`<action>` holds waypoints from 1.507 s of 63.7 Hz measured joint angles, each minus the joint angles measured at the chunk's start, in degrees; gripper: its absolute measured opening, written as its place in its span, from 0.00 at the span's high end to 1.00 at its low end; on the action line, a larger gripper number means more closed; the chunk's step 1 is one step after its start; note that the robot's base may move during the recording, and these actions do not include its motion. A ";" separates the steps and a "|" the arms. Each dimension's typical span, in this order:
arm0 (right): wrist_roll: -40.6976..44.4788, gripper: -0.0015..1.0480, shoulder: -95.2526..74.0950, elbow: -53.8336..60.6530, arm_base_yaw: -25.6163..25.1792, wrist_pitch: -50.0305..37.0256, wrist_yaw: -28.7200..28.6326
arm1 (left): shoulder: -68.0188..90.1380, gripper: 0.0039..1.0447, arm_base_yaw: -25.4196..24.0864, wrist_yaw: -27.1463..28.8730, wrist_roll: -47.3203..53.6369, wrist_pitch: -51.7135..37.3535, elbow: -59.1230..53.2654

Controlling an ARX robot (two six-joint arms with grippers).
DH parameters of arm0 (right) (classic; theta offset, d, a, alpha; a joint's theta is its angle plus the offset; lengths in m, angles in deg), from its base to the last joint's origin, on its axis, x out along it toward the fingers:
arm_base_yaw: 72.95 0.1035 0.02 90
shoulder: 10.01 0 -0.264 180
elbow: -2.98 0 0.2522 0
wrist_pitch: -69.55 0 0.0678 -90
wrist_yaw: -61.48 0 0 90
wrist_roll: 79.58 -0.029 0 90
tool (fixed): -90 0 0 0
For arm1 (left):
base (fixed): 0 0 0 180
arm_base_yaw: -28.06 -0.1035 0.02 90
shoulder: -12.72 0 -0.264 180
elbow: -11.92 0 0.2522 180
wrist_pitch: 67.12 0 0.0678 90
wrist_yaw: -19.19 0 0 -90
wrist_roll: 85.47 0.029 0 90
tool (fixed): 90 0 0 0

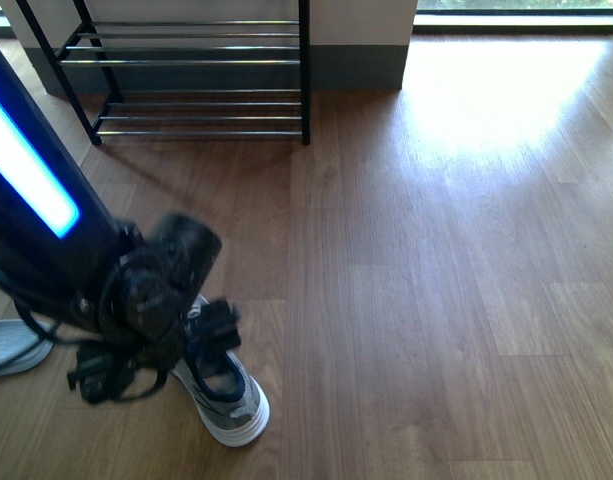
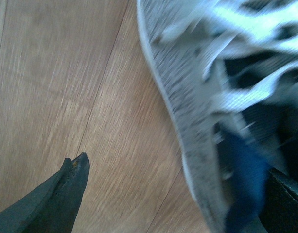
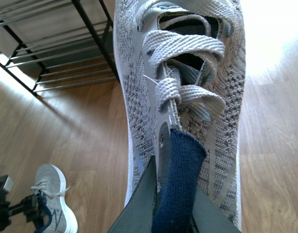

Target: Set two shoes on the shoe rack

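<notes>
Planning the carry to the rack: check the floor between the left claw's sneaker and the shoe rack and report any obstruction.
Nothing visible stands in the way. In the front view only bare wooden floor lies between the sneaker at the left claw and the shoe rack.

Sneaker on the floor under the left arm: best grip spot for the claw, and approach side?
Pinch the navy collar of the floor sneaker from above: it stands on its sole, opening up, and that rim looks thin enough to pinch. The right claw holds the other sneaker by its own collar likewise.
</notes>
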 joint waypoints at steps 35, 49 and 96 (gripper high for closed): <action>0.02 0.98 0.00 0.00 0.00 0.00 0.15 | 5.99 0.33 1.05 -0.63 2.12 2.78 5.86; 0.02 0.98 0.00 0.00 0.00 0.00 0.22 | 7.10 0.66 1.29 0.04 1.40 3.41 7.54; 0.02 0.98 0.00 0.00 0.00 0.00 0.22 | -20.20 0.99 -2.16 15.15 4.39 -8.22 -14.99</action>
